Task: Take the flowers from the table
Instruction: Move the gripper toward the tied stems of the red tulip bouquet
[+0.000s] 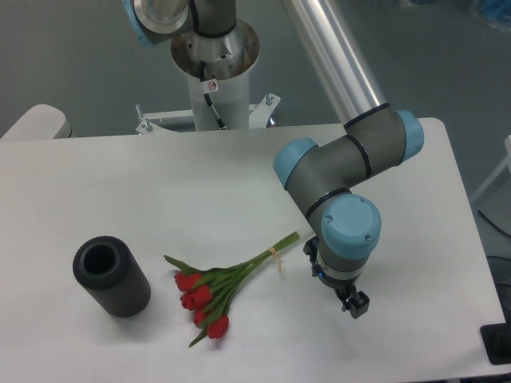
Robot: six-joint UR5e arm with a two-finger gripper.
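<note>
Nearest you, toward the front edge of the worktop (120,171), lie the flowers (214,295): red tulip buds pointing to the front, green stems running back and to the right, tied by a pale band near the stem ends. The bunch rests flat on the white surface, touching nothing else. Just to its left you see a black cylinder (112,276), standing upright with the open end facing up; it sits near the buds but apart from them. To the right of the stem ends, the tool (352,302) hangs close above the worktop, beside the bunch and not touching it. It holds nothing, but from this angle you cannot tell how its fingers are set, since the wrist (350,227) hides most of them. Farther back, the grey arm with blue joint caps rises toward the rear edge, where the white mounting column (214,80) stands.
</note>
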